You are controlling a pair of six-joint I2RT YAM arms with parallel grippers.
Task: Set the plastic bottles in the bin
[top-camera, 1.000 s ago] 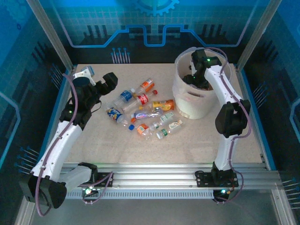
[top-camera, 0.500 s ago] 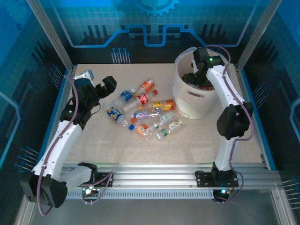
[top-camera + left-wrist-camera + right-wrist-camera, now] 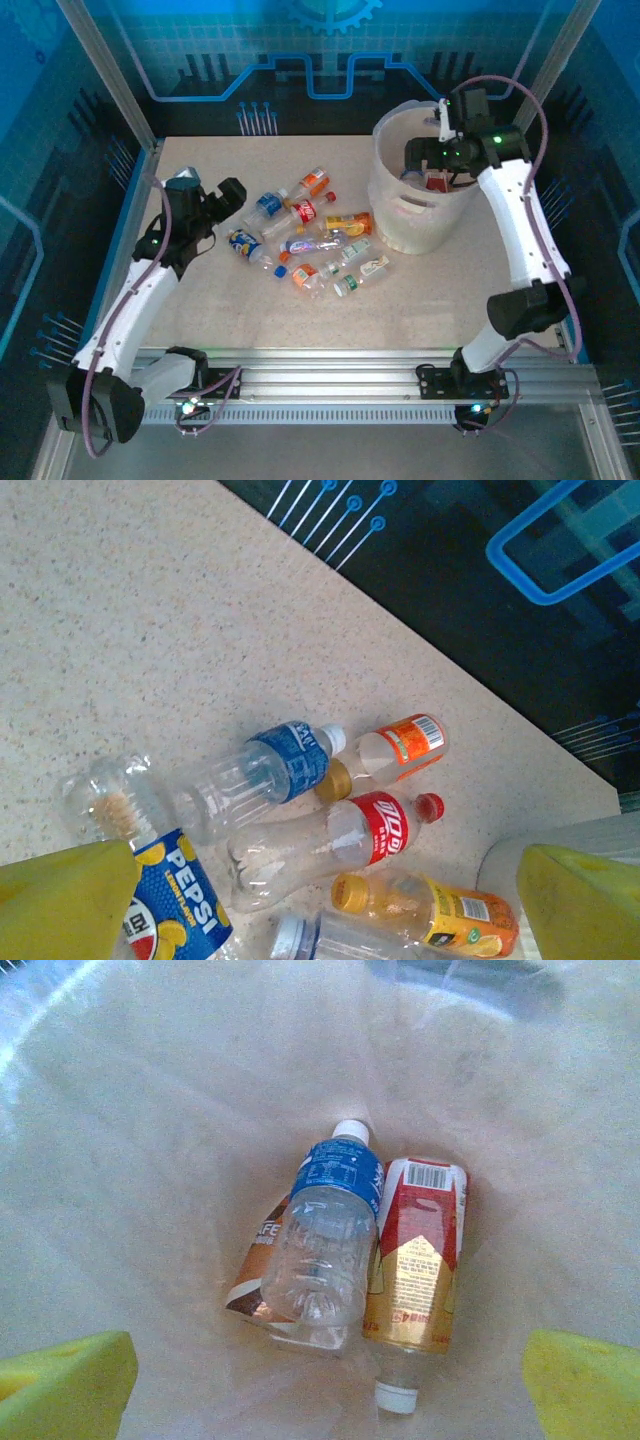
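Observation:
Several plastic bottles (image 3: 310, 235) lie in a loose cluster on the table left of the bin (image 3: 400, 215). My left gripper (image 3: 238, 196) hovers open at the cluster's left edge. In the left wrist view its yellow fingertips (image 3: 60, 905) frame a Pepsi bottle (image 3: 175, 905), a blue-label bottle (image 3: 260, 780), a red-label bottle (image 3: 330, 845), an orange-label bottle (image 3: 400, 748) and a juice bottle (image 3: 435, 912). My right gripper (image 3: 418, 162) hangs open over the bin, nothing between its fingertips (image 3: 585, 1385). On the bin floor lie a blue-label bottle (image 3: 325, 1235), a red-and-gold bottle (image 3: 415, 1270) and a brown-label bottle (image 3: 255, 1260).
The bin stands at the back right of the table (image 3: 420, 300), near the metal frame posts. A whitish bin wall (image 3: 560, 835) shows at the right of the left wrist view. Bare tabletop stretches in front of the bottles and along the left side.
The right arm has swung up and to the right, lifting its gripper from inside the bin to above the rim, jaws wider. The left gripper has shifted slightly.

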